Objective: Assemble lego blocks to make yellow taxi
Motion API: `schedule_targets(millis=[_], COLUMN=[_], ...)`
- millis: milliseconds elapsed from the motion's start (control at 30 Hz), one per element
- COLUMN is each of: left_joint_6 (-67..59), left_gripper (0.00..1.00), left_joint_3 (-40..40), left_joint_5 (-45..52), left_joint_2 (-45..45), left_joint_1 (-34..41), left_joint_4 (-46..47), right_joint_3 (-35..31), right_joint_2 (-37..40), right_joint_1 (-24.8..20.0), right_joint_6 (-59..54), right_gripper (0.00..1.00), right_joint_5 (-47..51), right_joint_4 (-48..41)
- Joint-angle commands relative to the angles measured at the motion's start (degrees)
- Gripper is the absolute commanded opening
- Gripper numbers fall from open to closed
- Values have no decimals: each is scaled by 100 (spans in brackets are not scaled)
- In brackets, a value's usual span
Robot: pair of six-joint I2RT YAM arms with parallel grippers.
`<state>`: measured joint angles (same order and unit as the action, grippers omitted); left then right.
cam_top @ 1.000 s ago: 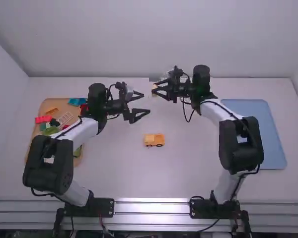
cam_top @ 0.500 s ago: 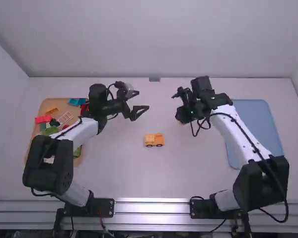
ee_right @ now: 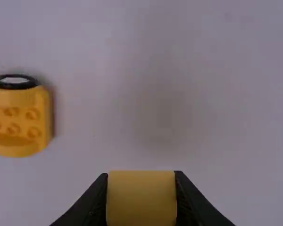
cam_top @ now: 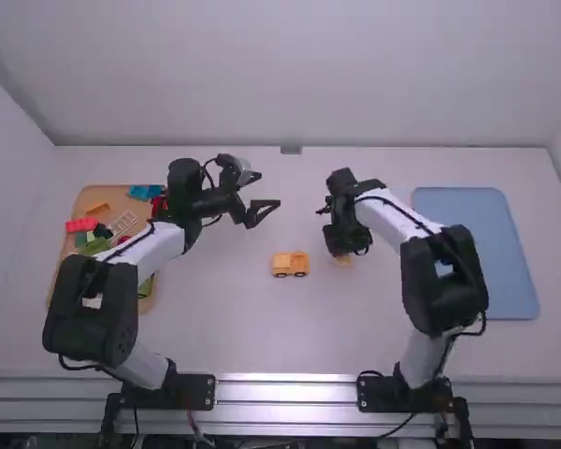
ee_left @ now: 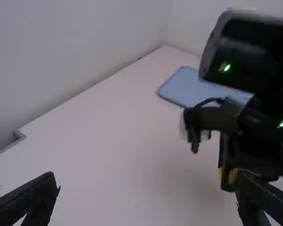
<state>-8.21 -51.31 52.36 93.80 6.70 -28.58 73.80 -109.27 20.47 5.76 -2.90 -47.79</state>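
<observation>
Taxi body (ee_right: 20, 101): cut off in right wrist view | right gripper (cam_top: 340, 245): clamped on yellow block (ee_right: 141, 200) | left gripper (cam_top: 270, 189): apart

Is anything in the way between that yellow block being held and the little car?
Nothing visible stands in the way: the yellow block in the right arm's jaws and the little car have only tabletop between them.

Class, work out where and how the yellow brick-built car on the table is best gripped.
Probably from straight above, pinching the long sides of the yellow brick-built car at mid-body. It stands on its wheels, longer than wide, and that hold should leave its top studs free.
</observation>
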Motion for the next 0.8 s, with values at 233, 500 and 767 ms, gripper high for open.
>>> schedule_targets(millis=[233, 500, 767], left_joint_6=[-662, -664, -664], left_gripper=[99, 99, 99], left_joint_3=[22, 24, 24], left_joint_5=[50, 50, 48], left_joint_2=[-57, -57, -57], left_joint_1=[4, 0, 0], left_joint_4=[354, 330, 435], right_joint_3=[39, 39, 39], right_joint_2=[-769, -769, -769], right_joint_1=[-404, -734, -411], right_joint_6=[3447, 7018, 8896], right_gripper=[0, 0, 7], right_joint_5=[-155, -634, -734], right_joint_4=[254, 258, 476])
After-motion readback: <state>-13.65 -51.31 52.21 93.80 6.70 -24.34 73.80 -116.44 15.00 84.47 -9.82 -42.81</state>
